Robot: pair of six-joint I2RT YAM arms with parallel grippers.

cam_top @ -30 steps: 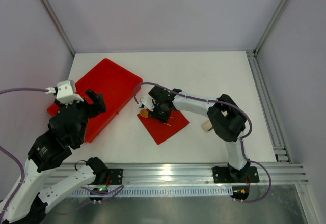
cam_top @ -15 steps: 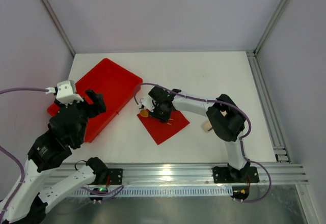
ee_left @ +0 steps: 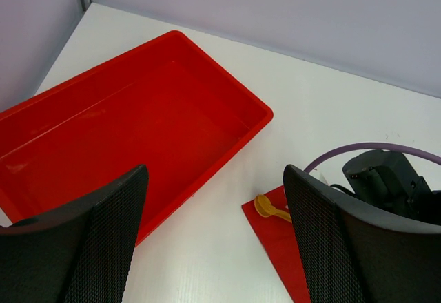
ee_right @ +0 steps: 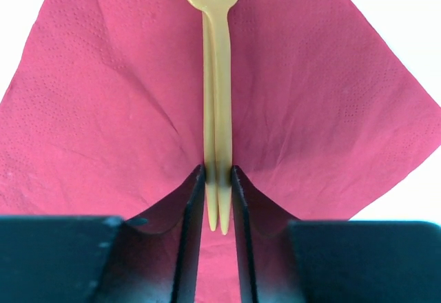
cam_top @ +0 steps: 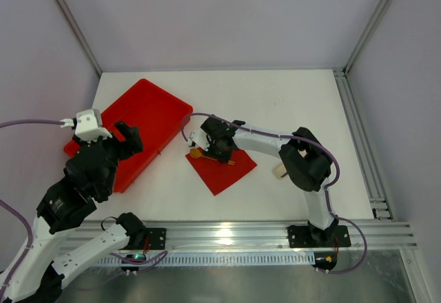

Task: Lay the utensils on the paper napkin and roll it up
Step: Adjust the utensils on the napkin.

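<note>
R gripper [ee_right: 217, 172] jaws were drawn in over the last sec and are now pinched on the handle ends of the utensils [ee_right: 217, 76], which lie stacked along the diagonal of the paper napkin [ee_right: 103, 110], heads toward one corner. L gripper [ee_left: 213, 172] unchanged: spread wide, nothing held, parked by the tray [ee_left: 227, 89]. Judged: utensils placed, prob. being squared up; napkin flat, roll not yet begun.

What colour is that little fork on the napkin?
Yellowish tan, like pale wood. The fork shows best in the right wrist view.
</note>
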